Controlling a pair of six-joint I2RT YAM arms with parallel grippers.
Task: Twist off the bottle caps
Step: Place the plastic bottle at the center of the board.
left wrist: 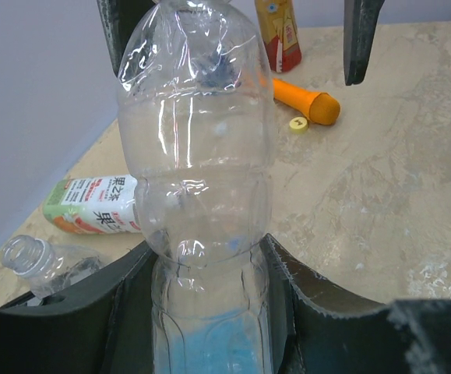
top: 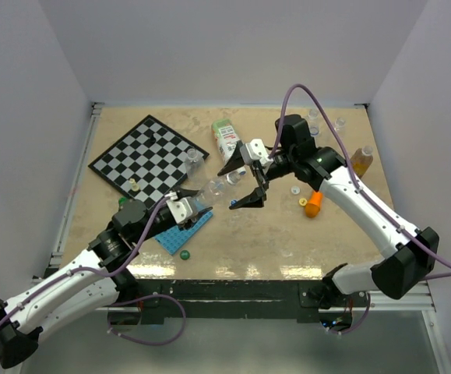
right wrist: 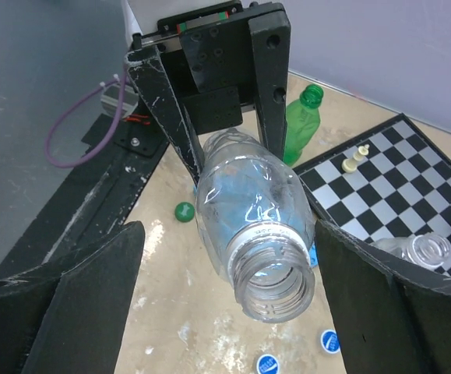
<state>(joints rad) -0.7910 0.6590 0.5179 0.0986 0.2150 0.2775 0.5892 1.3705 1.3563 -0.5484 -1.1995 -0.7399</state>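
Clamped round the waist in the left tool [top: 191, 204]: a clear bottle [right wrist: 248, 206], lifted off the desk [top: 272, 241], neck aimed at the right tool [top: 241, 185]. Wide open on that side, jaws either side of the neck, touching nothing. No cap on this bottle: bare threads and an open mouth in the right wrist view, so finished here, by the look of it. Loose bottle caps down on the desk: a green cap [right wrist: 184, 211] below the held bottle, two blue caps [right wrist: 267, 364] near the bottom edge of that view, a pale cap [left wrist: 298, 124] just beside the orange toy [left wrist: 307, 100]. Also uncapped: a second clear bottle [left wrist: 22, 253] lying at the edge of the chessboard [top: 149, 160]. Probably past halfway.

Hard to judge for caps:
- the green bottle [right wrist: 301, 125], top unclear
- the labelled bottle [left wrist: 93, 204], mouth turned away
- the amber bottle [left wrist: 280, 31], top cut off
- the small bottles [top: 322, 118] at the back right, too small

Impossible to match any loose cap to its bottle
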